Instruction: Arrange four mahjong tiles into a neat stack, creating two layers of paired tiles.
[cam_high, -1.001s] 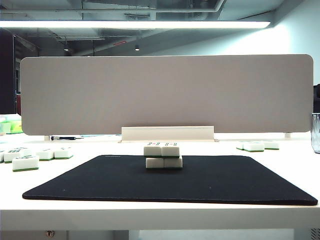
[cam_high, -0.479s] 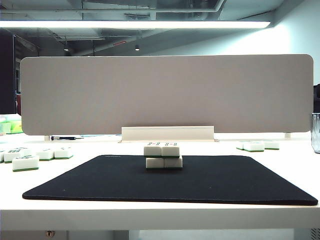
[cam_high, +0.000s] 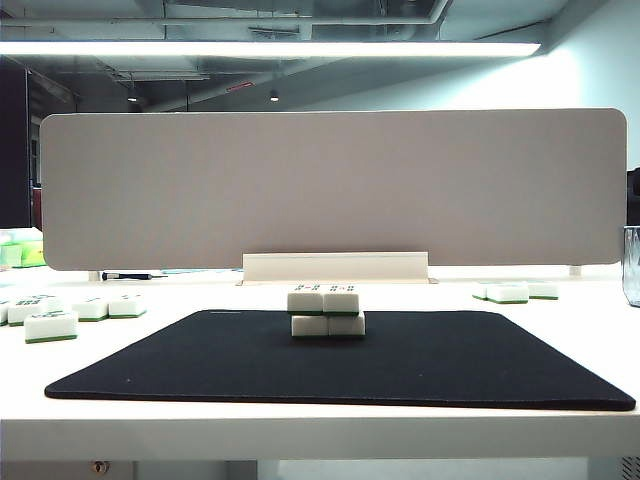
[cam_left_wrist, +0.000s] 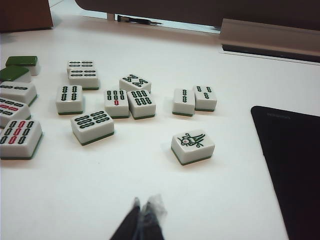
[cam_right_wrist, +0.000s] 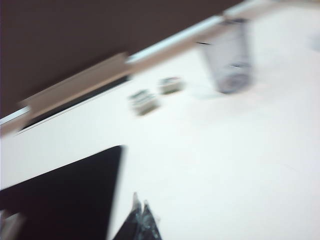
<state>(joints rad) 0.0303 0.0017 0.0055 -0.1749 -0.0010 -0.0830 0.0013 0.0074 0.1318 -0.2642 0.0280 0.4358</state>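
The stack (cam_high: 327, 312) is sitting near the mat's (cam_high: 200, 365) middle: hard, light, slick tiles, best pinched across short sides. Left gripper (cam_left_wrist: 145, 210) and right gripper (cam_right_wrist: 140, 209) are hovering over bare table, fingertips pressed together, holding nothing.

Bright ceiling strip light (cam_high: 270, 48) (glaring); exterior, left wrist sharp; right wrist motion-blurred.

White, green-backed stack (cam_high: 327, 312) on black mat (cam_high: 400, 360), white table (cam_high: 300, 430).

Low, level exterior view across the black mat (cam_high: 340, 360); both wrist views angled down beside it.
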